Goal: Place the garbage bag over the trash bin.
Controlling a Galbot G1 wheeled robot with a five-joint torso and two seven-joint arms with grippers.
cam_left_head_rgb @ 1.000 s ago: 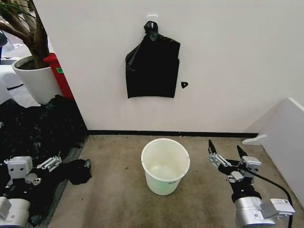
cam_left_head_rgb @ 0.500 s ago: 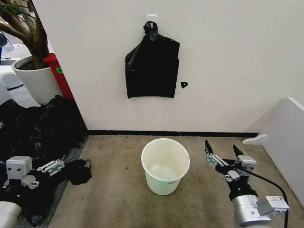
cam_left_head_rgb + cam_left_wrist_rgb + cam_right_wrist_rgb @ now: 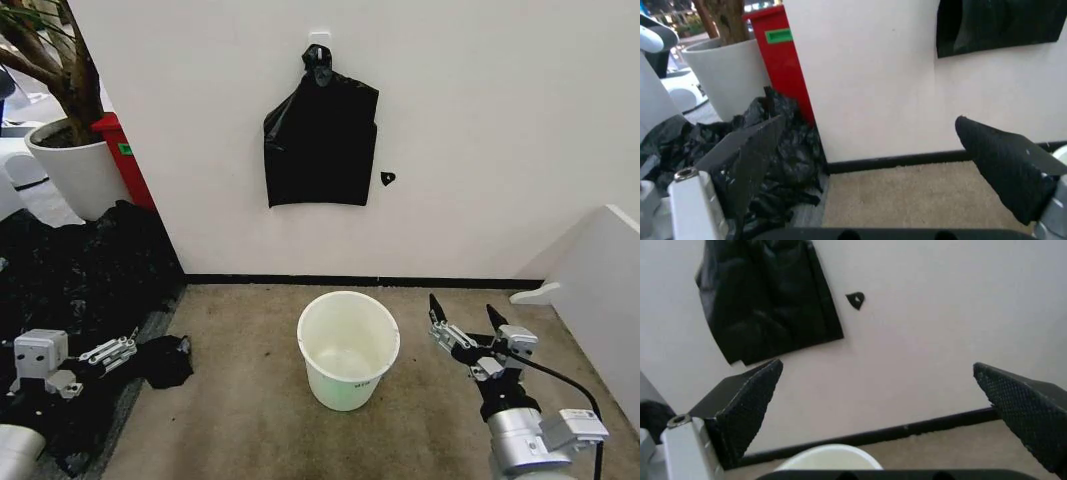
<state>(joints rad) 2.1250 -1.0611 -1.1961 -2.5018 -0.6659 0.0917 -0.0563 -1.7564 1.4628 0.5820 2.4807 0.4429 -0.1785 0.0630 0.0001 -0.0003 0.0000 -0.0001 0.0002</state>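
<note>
While beige carpet floor (image 3: 250,420) meets a white wall (image 3: 480,120), the trash bin (image 3: 348,349) stands upright, nothing inside. Garbage bag (image 3: 165,362) hangs on the wall; left hand (image 3: 118,349) spread wide; right hand (image 3: 464,318) wide too, near the bin.

The room is evenly and brightly lit, the light soft and seemingly from above. The white wall (image 3: 480,130) shows no glare. The trash bin (image 3: 348,349) throws only a faint shadow on the carpet (image 3: 250,400). The head view is sharp. Both wrist views are softer: the left gripper (image 3: 873,150) and right gripper (image 3: 887,390) fingers look blurred up close.
</note>
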